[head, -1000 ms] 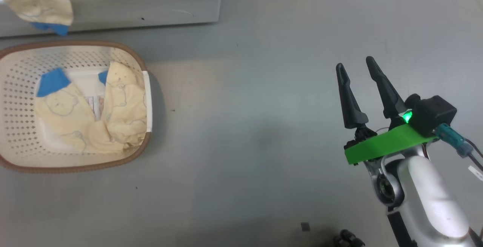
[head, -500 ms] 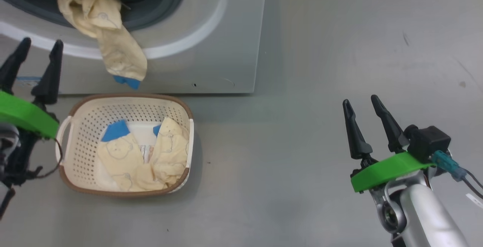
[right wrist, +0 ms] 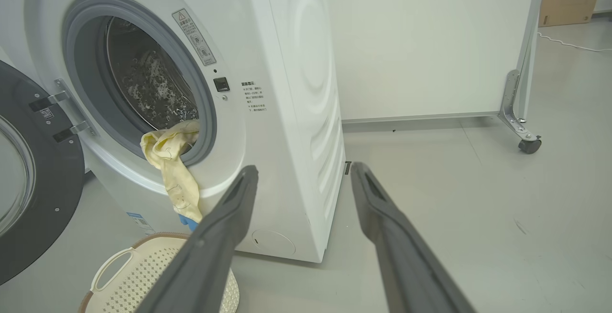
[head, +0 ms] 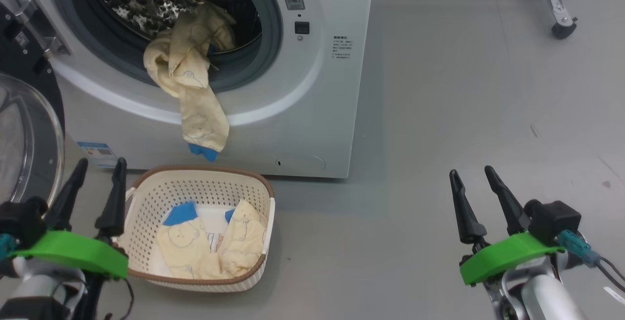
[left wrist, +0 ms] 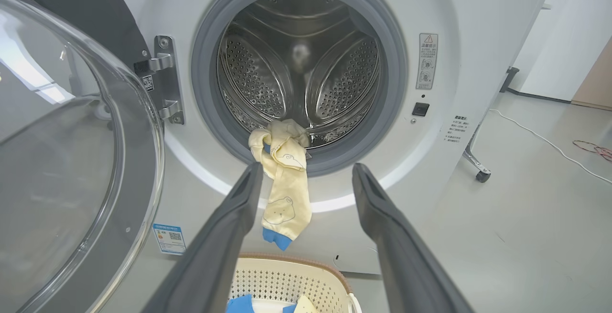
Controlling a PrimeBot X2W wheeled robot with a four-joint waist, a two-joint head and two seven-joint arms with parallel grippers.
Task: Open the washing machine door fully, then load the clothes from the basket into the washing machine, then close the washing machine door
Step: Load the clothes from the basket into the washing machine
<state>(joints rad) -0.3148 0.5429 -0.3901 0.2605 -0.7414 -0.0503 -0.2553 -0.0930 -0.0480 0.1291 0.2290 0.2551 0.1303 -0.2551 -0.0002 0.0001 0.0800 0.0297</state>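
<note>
**Half in, half out at the washer**

My left gripper (head: 100, 165) and right gripper (head: 470, 172) hang empty with their fingers spread. The left is just beside the basket (head: 205, 170), where some of the clothes (head: 193, 254) lie. Another garment (head: 200, 115) drapes from the drum (left wrist: 296, 64) over the gasket (left wrist: 203, 74) and down the washing machine (head: 317, 95). The washing machine door (left wrist: 71, 160) stands wide. I'd pinch the hanging piece low and tuck it fully past the gasket first. The blue sticker (head: 97, 152) and warning label (left wrist: 427, 60) are too small to read.
</note>
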